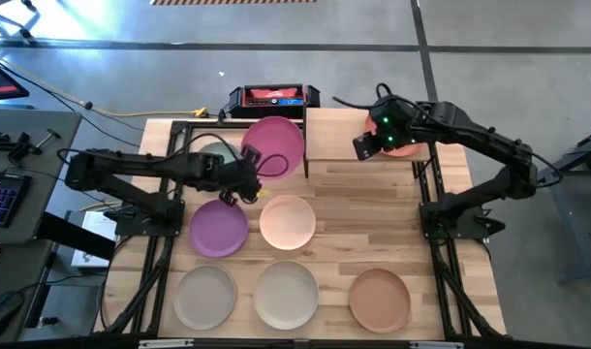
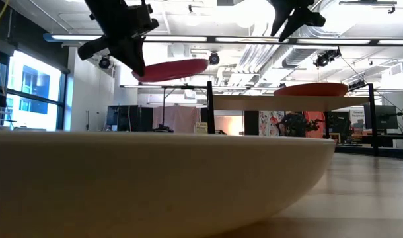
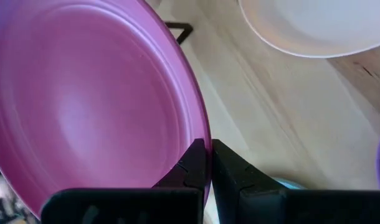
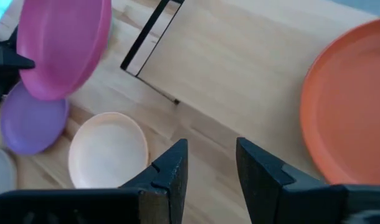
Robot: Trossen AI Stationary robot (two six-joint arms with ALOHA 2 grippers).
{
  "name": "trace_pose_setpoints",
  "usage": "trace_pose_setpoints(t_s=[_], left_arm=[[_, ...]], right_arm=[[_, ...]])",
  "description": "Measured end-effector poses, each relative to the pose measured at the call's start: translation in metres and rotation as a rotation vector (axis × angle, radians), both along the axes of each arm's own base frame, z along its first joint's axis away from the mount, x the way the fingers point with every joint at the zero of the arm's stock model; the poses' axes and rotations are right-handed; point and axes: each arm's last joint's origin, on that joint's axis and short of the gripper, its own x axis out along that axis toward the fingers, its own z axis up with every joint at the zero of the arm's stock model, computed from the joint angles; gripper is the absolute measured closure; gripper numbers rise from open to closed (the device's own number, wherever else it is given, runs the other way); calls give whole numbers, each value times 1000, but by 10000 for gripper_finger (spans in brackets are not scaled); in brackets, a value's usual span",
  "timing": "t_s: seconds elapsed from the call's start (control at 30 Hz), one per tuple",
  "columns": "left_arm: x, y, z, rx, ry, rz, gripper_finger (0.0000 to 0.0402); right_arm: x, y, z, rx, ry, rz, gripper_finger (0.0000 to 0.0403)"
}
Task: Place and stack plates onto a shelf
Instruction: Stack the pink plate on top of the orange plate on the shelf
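Observation:
My left gripper [image 1: 247, 167] is shut on the hot pink plate [image 1: 276, 145], carried in the air just left of the shelf [image 1: 349, 136], a small light wood board on black legs. In the low view the pink plate [image 2: 172, 69] hangs at about shelf height. A terracotta plate [image 1: 404, 147] lies flat on the shelf's right half. My right gripper [image 4: 212, 162] is open and hovers above the shelf, beside the terracotta plate [image 4: 352, 106], touching nothing. A teal plate [image 1: 213, 155] lies on the table, mostly hidden under my left arm. My left gripper pinches the pink plate's rim [image 3: 202, 140] on its side toward the table's left, one finger on the upper face and one on the underside. The fingers come steeply downward from the table's left. The plate is lifted clear and nearly level, its far side slightly higher.
On the table lie a purple plate [image 1: 218, 228], a peach plate [image 1: 288, 221], and along the near edge a beige plate [image 1: 205, 296], a cream plate [image 1: 287, 294] and a tan plate [image 1: 379, 299]. A black and red box [image 1: 273, 97] sits at the far edge. The shelf's left half [image 4: 240, 62] is bare.

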Motion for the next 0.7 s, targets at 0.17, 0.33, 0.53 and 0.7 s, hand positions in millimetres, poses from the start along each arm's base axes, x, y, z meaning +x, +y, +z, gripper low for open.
trace_pose_setpoints(t_s=[0.17,0.33,0.53,0.7], left_arm=[[1,-12,0,35,30,-91,401],[1,-24,0,70,62,-193,401],[1,-34,0,94,86,-280,401],[0,-40,0,100,90,-313,401]], right_arm=[[11,10,-5,24,7,5,289],[33,22,-19,56,41,35,289],[65,38,-34,62,28,96,289],[83,50,-39,71,-34,100,289]])
